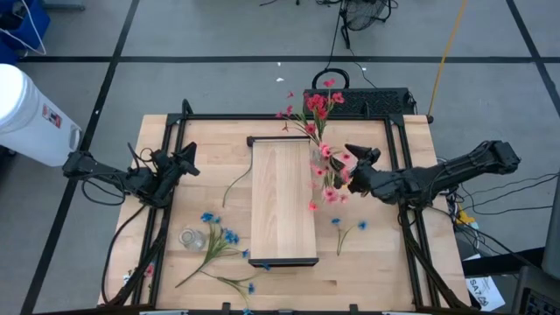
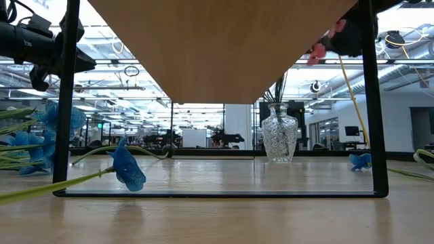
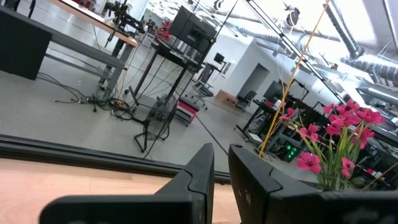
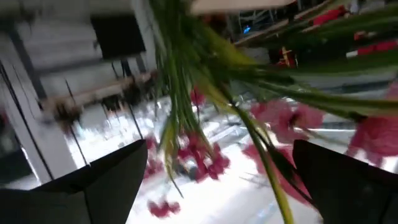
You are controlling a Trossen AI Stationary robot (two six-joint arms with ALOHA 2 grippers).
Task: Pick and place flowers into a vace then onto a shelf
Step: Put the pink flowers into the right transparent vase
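- The high view is looking straight down from well above, taking in the whole table (image 1: 175,140), both arms and the floor around.
- The low view is sitting at tabletop level, facing level across under the shelf (image 2: 224,47) toward the vase (image 2: 279,135) and the room behind.
- The left wrist view is looking past its own fingers (image 3: 193,180) across the table's edge, sharing the pink flowers (image 3: 339,134) with the high view.
- The right wrist view is pressing very near those stems (image 4: 186,106).

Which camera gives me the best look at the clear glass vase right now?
The low view: the clear glass vase stands upright, stems inside. From above, red-pink blossoms mostly hide it. Neither wrist view clearly shows it.
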